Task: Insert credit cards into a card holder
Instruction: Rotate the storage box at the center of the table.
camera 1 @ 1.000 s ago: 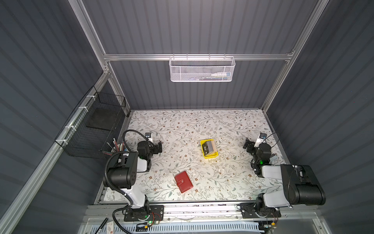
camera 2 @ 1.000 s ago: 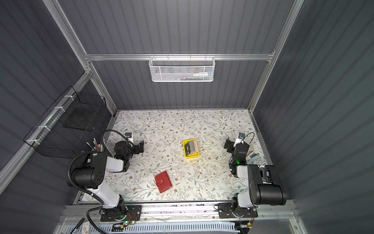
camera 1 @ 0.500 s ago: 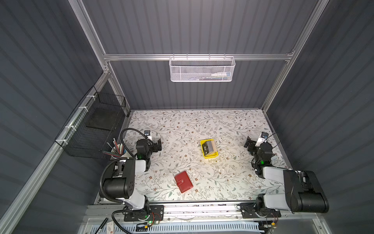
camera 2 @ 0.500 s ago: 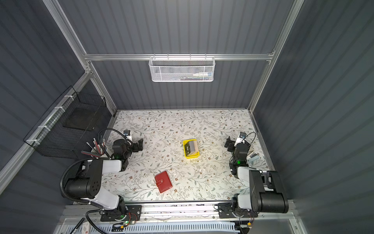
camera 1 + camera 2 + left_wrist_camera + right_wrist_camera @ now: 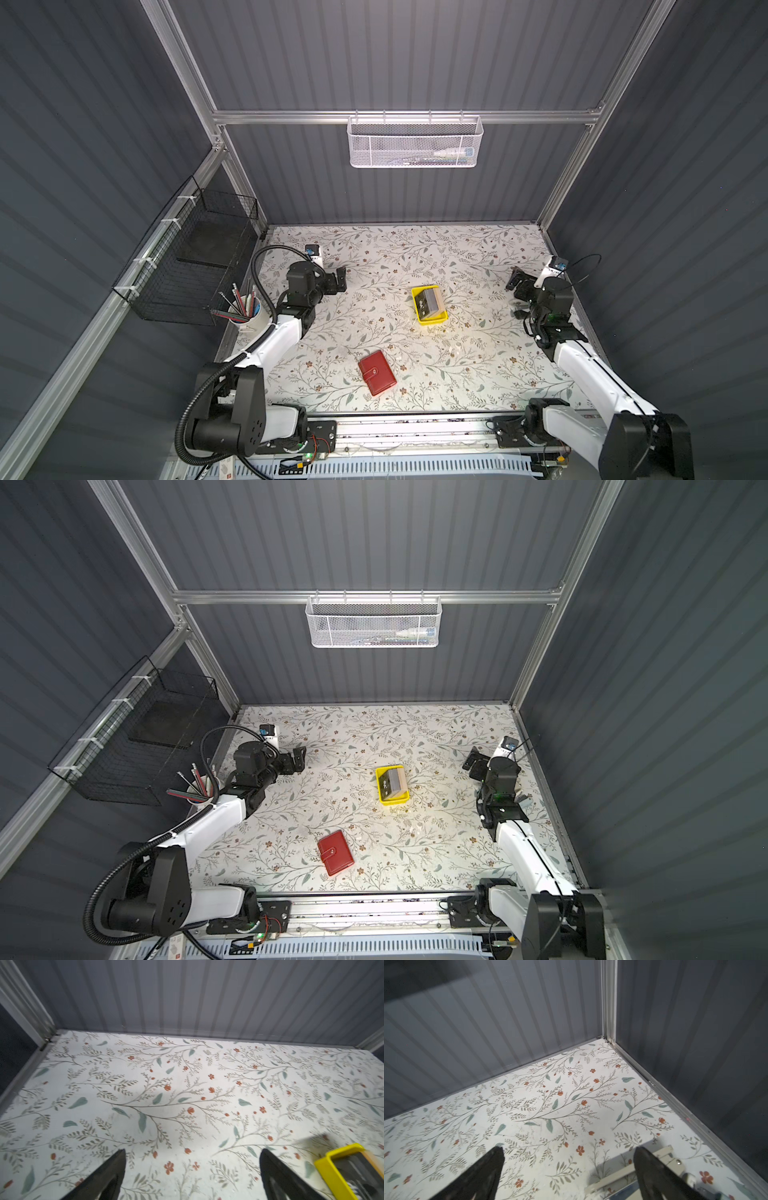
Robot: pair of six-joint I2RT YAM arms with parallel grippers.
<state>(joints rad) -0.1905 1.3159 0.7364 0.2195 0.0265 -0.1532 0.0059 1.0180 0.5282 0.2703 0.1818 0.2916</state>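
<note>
Closed card holder (image 5: 377,373) lies near the front edge, long axis roughly front-to-back, with bare tabletop (image 5: 478,374) around it. Credit cards (image 5: 430,302) sit in the mid-table yellow tray (image 5: 433,320). Left gripper (image 5: 338,279) and right gripper (image 5: 515,282) have their fingers wide apart and are empty.

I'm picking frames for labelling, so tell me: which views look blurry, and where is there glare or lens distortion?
In both top views, wide-angle bending splays the frame posts. The table is bright against dark walls, with a glare patch beside the yellow tray. In the left wrist view, the yellow tray is smeared with blur, while the floral print mid-frame is sharp. In the right wrist view, the print is crisp and nothing is blown out.
</note>
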